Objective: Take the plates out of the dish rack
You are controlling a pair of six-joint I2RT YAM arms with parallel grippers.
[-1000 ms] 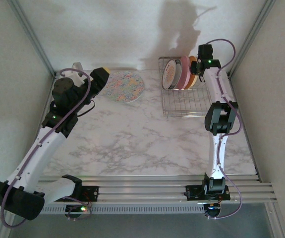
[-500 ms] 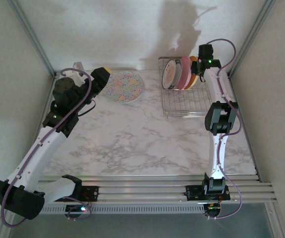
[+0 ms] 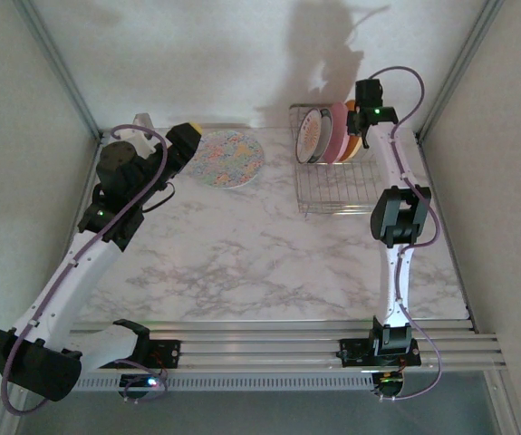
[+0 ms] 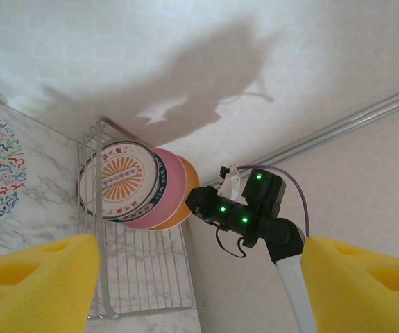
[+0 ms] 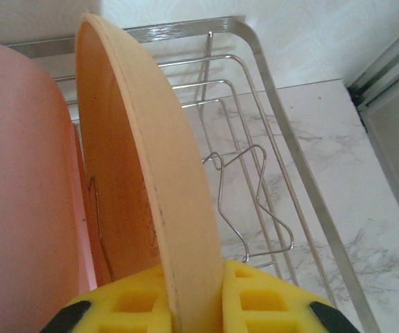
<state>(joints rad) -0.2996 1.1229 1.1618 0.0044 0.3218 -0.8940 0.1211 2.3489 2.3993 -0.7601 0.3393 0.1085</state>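
Right tool (image 5: 196, 295) pinches orange plate (image 5: 133, 173) by its rim inside dish rack (image 5: 286, 142); left tool (image 4: 199, 284) spread wide.

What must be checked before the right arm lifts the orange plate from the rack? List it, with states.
1. Grip: right fingers shut on the rim of the orange plate: ok.
2. Gap to the pink plate at the base: cannot tell.
3. Wires of the dish rack stand off the plate's right face: ok.
4. The left fingers open, away from the rack: ok.
5. Stacking spot: speckled plate flat on the table: ok.
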